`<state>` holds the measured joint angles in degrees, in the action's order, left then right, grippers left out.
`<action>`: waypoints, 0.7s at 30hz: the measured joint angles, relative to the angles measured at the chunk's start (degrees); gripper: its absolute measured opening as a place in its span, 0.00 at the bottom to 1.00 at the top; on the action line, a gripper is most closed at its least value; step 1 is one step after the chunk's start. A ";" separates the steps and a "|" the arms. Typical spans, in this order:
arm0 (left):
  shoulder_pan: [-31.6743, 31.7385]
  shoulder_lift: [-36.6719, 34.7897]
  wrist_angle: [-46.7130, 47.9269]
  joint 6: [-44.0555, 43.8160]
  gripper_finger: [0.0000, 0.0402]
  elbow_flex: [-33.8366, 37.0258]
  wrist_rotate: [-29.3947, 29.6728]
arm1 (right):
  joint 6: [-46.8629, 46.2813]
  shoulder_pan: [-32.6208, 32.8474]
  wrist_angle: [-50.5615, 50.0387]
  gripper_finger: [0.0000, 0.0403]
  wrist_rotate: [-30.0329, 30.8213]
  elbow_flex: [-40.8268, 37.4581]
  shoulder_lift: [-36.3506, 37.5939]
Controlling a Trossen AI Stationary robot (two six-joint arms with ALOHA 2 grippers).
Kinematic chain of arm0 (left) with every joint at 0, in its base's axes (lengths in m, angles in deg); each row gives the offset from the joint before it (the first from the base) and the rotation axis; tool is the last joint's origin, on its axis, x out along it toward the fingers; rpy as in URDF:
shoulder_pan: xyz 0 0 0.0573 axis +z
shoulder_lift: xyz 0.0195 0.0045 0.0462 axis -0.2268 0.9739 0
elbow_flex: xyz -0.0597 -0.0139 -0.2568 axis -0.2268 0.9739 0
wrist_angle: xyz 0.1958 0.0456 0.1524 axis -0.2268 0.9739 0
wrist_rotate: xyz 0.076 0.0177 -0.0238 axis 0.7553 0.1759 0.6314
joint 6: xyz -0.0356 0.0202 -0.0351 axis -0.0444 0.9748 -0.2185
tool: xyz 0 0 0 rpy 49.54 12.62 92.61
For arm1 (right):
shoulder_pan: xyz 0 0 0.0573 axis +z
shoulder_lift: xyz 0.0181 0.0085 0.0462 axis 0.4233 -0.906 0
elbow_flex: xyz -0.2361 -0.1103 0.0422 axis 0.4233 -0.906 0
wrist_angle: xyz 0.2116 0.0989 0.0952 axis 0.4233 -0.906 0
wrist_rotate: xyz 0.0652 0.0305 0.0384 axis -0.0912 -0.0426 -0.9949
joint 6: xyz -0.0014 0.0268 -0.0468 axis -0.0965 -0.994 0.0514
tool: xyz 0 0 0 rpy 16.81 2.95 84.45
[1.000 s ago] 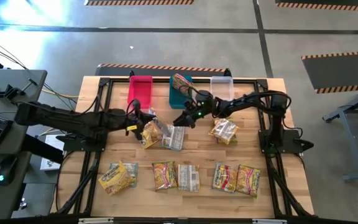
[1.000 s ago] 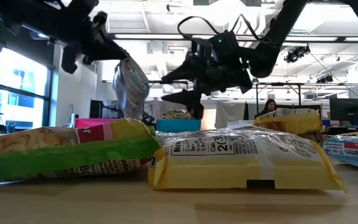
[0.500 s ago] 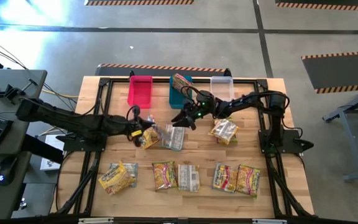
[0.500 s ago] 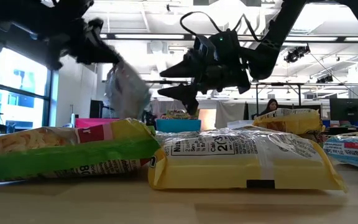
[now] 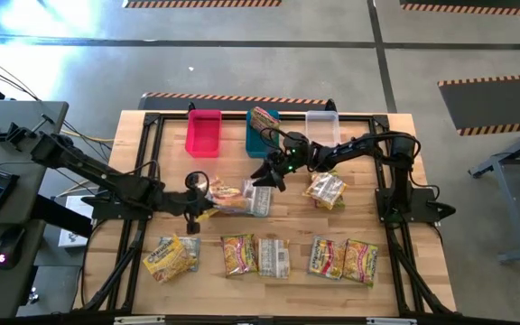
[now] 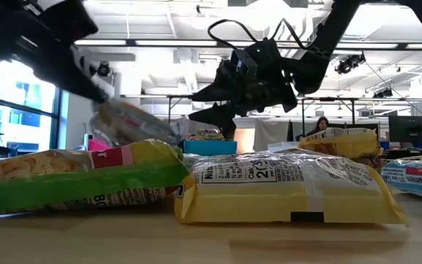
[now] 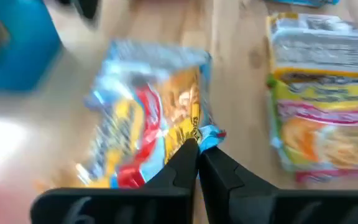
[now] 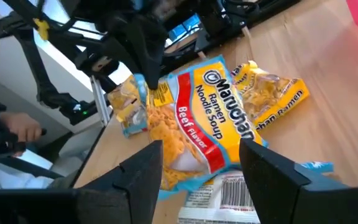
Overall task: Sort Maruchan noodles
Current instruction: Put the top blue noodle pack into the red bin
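I see the held packet [image 7: 148, 118] in the middle of the left wrist view: a flat crinkly ramen packet with light blue edges, a yellow face and a red band. The picture is blurred, so I cannot read the print there. In the right wrist view the same packet [image 8: 197, 127] is in the centre of the frame, and I can read "Maruchan Ramen Noodle Soup" and "Beef Flavor" on it.

The left gripper [image 7: 197, 148] is clenched on one corner of this packet, the two fingers pressed together on the blue seal. In the high view the left gripper [image 5: 194, 200] is left of the centre of the frame, and the packet [image 5: 227, 194] goes from it toward the right, so its long axis lies about left to right, low over the table [image 5: 287, 221]. I cannot tell if it touches the other packets [image 5: 256, 200] just beside it.

The right gripper [image 5: 262, 173] hangs a little above and to the right of the packet in the high view, just below the blue bin [image 5: 260, 132]. Its fingers are spread and hold nothing.

A row of other packets [image 5: 260, 255] lies along the lower part of the table in the high view. The pink bin [image 5: 203, 133] and the clear bin [image 5: 322, 126] are at the upper edge.
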<state>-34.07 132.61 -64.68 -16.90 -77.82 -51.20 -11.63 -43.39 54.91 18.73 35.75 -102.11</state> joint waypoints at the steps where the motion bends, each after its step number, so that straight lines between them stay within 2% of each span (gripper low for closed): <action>1: -0.14 0.00 1.29 -3.42 0.03 0.00 -1.99 | 0.66 0.00 -0.37 0.50 0.00 0.00 0.00; 5: -0.17 0.00 4.73 -14.26 0.10 0.00 -8.99 | 2.96 0.00 -1.60 0.50 0.02 0.00 0.00; 11: -0.03 0.00 5.55 -24.55 0.24 0.00 -15.64 | 4.48 0.00 -3.09 0.50 0.23 0.01 0.00; 15: 1.49 -0.18 5.71 -29.23 0.34 0.00 -20.48 | 5.90 0.00 -4.01 0.50 0.50 0.02 0.00; 21: 7.28 -2.48 7.26 -30.95 0.43 0.00 -23.69 | 7.04 0.00 -4.80 0.50 1.35 0.02 0.00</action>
<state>-26.78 130.12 -57.41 -47.85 -77.82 -74.89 -4.59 -43.39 50.11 20.07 35.77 -102.11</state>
